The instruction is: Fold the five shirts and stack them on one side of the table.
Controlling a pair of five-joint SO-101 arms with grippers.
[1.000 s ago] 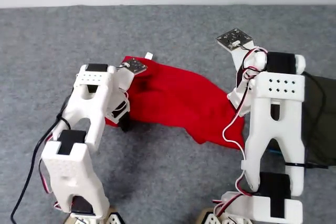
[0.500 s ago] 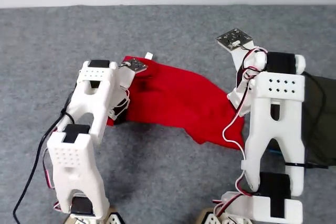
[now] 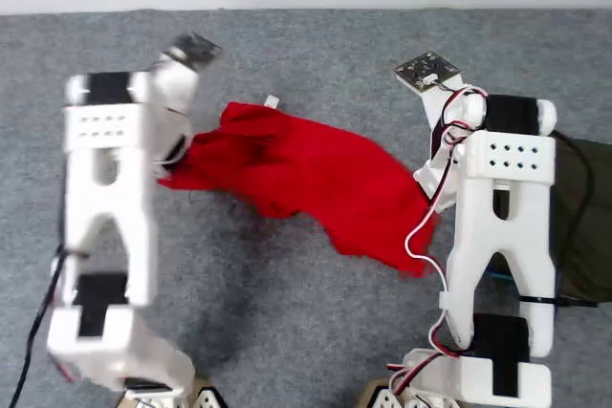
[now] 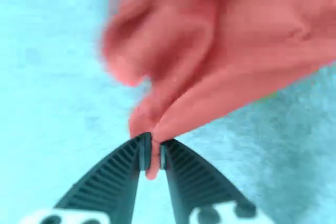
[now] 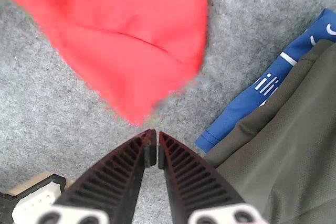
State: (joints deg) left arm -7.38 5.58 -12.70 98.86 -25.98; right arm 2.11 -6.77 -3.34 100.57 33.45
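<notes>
My left jaws pinch a fold of the red shirt [image 3: 316, 174] toward the left edge of the bench [image 3: 316, 45]. My right jaws sit pressed together, apparently empty, near the olive shirt [image 5: 286, 135].

passage over table [image 3: 316, 54] beyond red shirt [image 3: 316, 179], olive shirt [image 3: 588, 226] at right edge

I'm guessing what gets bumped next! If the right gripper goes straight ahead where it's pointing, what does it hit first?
Probably the red shirt: its corner sits just ahead of the right gripper, which is shut. Depth is hard to judge, so it might touch the grey table first.
</notes>
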